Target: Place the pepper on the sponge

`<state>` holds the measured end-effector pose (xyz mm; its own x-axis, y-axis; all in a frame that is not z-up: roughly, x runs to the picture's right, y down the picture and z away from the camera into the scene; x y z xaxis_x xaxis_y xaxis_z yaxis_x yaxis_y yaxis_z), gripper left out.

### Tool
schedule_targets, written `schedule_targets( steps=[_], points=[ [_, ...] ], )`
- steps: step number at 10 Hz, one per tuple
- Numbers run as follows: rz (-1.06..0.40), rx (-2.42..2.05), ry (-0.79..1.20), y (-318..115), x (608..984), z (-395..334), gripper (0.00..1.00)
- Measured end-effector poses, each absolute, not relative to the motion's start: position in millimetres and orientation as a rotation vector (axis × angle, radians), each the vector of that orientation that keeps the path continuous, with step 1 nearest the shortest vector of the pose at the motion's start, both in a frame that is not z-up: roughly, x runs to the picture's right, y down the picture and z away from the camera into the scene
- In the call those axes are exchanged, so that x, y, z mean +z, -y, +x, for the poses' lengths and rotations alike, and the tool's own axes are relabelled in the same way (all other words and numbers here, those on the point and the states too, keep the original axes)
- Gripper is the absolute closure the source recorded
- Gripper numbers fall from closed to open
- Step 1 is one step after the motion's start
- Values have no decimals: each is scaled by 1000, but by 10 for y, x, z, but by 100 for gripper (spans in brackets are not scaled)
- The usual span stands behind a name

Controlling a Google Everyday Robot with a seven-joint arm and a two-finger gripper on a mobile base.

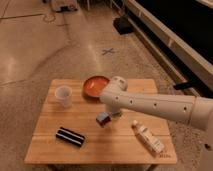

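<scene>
My gripper hangs just over the sponge, where the pepper belongs. I cannot make out the pepper for sure. Whether my gripper holds it, or is open or closed, I cannot tell.

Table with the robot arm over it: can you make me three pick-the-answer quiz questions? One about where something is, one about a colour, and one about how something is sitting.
1. Where is the gripper?
A) down on the floor
B) over the middle of the table, right by the blue sponge
C) out past the left end

2. What colour is the bowl?
A) green
B) purple
C) orange

3. How is the bottle sitting?
A) lying on its side
B) standing upright
C) held up in the air

Answers:
1 B, because the arm ends right beside the sponge, near the middle of the table.
2 C, because the bowl is orange all over.
3 A, because the bottle lies flat on the wood towards the front right.
</scene>
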<state>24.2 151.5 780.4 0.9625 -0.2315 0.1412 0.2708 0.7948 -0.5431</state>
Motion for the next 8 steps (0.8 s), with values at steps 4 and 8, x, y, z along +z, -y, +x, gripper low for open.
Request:
schedule_targets(
  steps=[4, 8],
  points=[
    [-606, -297, 83, -1519, 7734, -33, 94],
    [-625, -288, 87, -1262, 7910, 193, 94]
  ],
)
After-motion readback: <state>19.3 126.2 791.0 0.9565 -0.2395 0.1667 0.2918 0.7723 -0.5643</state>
